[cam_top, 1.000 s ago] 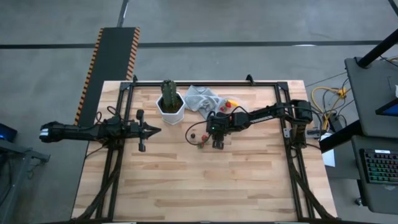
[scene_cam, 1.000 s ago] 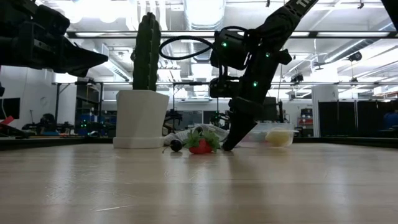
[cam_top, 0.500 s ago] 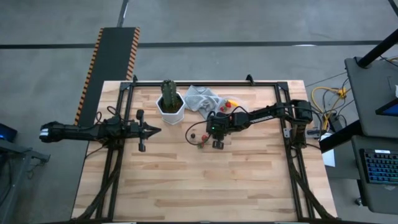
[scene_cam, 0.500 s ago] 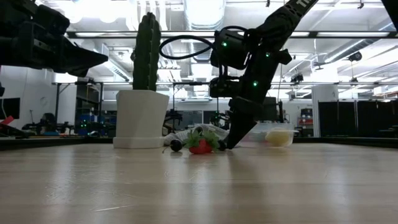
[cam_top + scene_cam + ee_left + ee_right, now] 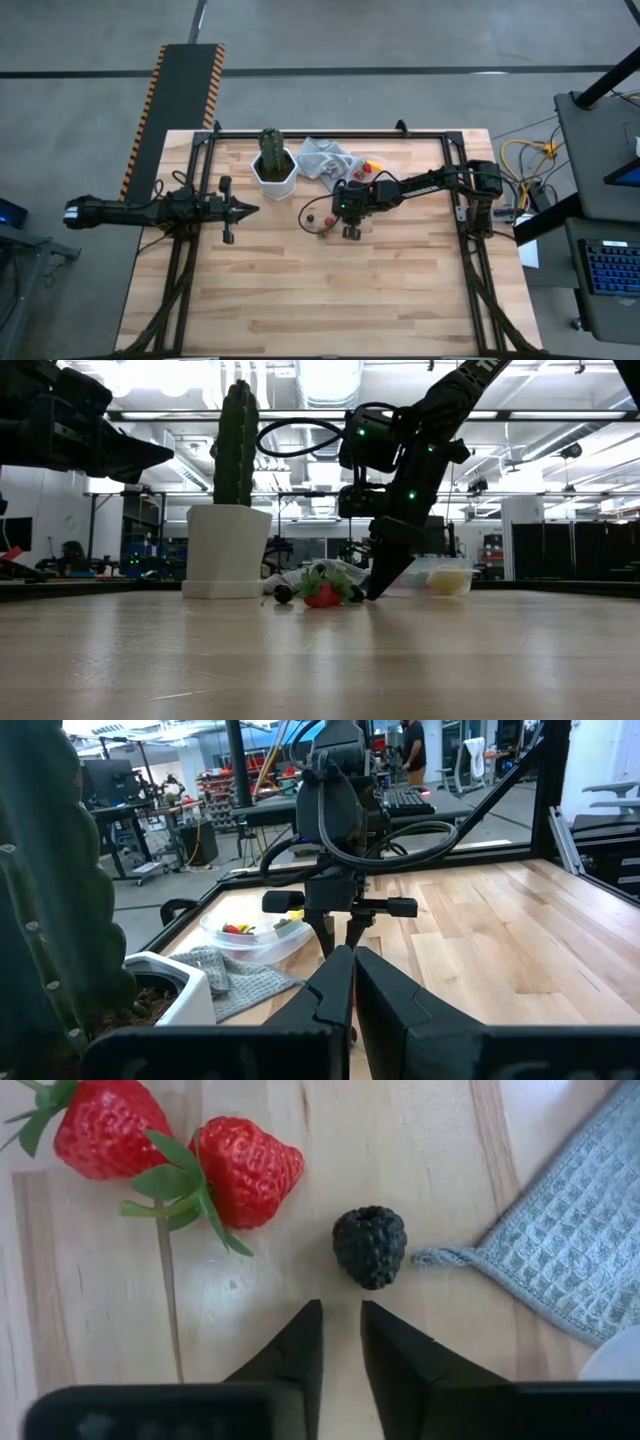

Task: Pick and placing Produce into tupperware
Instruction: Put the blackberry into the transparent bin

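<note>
Two red strawberries (image 5: 245, 1170) with green leaves and two dark blackberries (image 5: 370, 1245) lie on the wooden table, near the middle of it (image 5: 320, 226). My right gripper (image 5: 340, 1308) points down just above the table, narrowly open, its tips a little short of one blackberry and touching nothing. The round see-through tupperware (image 5: 368, 170) stands on the table behind it, beside the grey cloth, and holds a yellow and a red piece (image 5: 440, 575). My left gripper (image 5: 255, 209) waits shut at the table's left, level above the wood.
A tall green cactus in a white hexagonal pot (image 5: 272, 160) stands close behind and left of the produce. The light grey cloth (image 5: 570, 1250) lies close to one blackberry, its corner almost reaching it. Bare wood spreads over the near half of the table (image 5: 330, 300).
My right gripper has stayed in place, low over the wood. The produce has not moved.
</note>
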Tool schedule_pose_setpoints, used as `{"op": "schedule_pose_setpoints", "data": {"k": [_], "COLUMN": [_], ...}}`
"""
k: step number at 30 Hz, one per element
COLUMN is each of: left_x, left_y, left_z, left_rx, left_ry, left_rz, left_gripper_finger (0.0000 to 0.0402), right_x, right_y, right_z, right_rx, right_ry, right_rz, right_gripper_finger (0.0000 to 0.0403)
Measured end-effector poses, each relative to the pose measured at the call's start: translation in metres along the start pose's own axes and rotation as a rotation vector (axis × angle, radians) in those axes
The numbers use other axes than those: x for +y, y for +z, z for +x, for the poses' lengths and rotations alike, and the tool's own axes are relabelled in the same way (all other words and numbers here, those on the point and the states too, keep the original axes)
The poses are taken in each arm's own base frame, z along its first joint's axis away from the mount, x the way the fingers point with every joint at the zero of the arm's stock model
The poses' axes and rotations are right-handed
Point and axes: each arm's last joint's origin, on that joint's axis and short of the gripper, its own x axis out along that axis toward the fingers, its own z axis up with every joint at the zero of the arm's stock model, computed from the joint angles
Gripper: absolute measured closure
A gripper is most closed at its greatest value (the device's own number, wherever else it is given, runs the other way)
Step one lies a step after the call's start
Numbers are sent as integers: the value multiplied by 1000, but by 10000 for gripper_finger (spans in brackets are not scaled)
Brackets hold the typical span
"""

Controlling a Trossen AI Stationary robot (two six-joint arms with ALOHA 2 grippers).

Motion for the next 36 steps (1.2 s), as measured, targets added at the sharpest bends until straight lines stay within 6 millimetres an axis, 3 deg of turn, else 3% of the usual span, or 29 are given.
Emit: {"op": "schedule_pose_setpoints", "data": {"k": [9,15,24,36], "left_x": [0,0,0,0], "left_y": [0,0,0,0], "left_z": [0,0,0,0], "left_rx": [1,1,1,1], "left_ry": [0,0,0,0], "left_rz": [0,0,0,0], "left_gripper_finger": [402,402,402,402], "right_x": [0,-1,-1,1], "right_y": [-2,-2,11,20], "right_z": [0,-1,-11,-11], "right_rx": [23,24,-13,-74], "right_ry": [-6,-45,-52,-10], "right_rz": [2,-4,-93,-134], "right_gripper_finger": [232,189,168,171]}}
